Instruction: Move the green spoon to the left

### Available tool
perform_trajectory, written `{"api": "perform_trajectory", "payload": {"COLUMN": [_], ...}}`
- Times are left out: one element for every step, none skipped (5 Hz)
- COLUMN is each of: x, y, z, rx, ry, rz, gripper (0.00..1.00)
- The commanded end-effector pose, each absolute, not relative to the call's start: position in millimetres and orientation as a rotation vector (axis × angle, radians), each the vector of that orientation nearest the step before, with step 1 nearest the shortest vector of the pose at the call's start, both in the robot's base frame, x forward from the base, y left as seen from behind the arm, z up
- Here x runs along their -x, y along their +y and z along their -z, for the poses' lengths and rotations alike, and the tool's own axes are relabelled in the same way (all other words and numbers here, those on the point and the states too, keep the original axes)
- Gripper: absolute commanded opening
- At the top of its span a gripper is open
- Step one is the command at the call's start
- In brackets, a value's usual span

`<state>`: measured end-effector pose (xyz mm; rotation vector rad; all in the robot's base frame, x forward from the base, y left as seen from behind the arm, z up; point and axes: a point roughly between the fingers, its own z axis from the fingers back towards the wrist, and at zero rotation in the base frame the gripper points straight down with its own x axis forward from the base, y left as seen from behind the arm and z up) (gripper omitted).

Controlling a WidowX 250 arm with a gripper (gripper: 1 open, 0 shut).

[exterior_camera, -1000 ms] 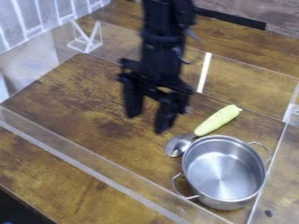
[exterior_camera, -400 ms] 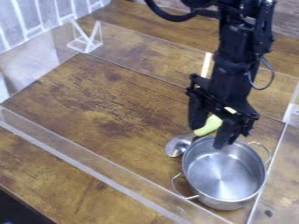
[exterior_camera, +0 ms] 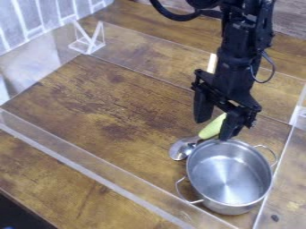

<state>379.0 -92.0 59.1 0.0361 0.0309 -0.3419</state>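
Note:
The green spoon (exterior_camera: 212, 130) lies on the wooden table at the right, its yellow-green handle partly hidden behind my fingers and its shiny silver bowl (exterior_camera: 183, 149) pointing toward the front left. My gripper (exterior_camera: 226, 119) hangs right over the handle, open, with a dark finger (exterior_camera: 203, 106) on either side of it. I cannot tell whether the fingers touch the spoon. The handle's far end is hidden by the gripper.
A round steel pot (exterior_camera: 227, 174) with two handles stands just in front of the spoon, almost touching its bowl. A clear plastic wall (exterior_camera: 84, 156) rims the table front and left. A white wire stand (exterior_camera: 86, 39) sits at the back left.
The gripper has swung from the table's middle to the right, over the spoon's handle, then shifted slightly back. Spoon and pot have not moved.

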Motion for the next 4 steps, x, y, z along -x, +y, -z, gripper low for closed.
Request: {"api": "perform_trajectory", "payload": {"x": [-385,-394,-398,-387], "y": [-81,-83,-84,-96], "z": [-59.9,-50.8,-51.9,-56.1], "rx": [-0.021,-0.011,-0.009,0.009], "ry": [-0.007,-0.006,-0.008,-0.021], "rz": [0.295,0.366,0.422,0.417], "gripper": [1.0,1.0,0.0,0.0]}}
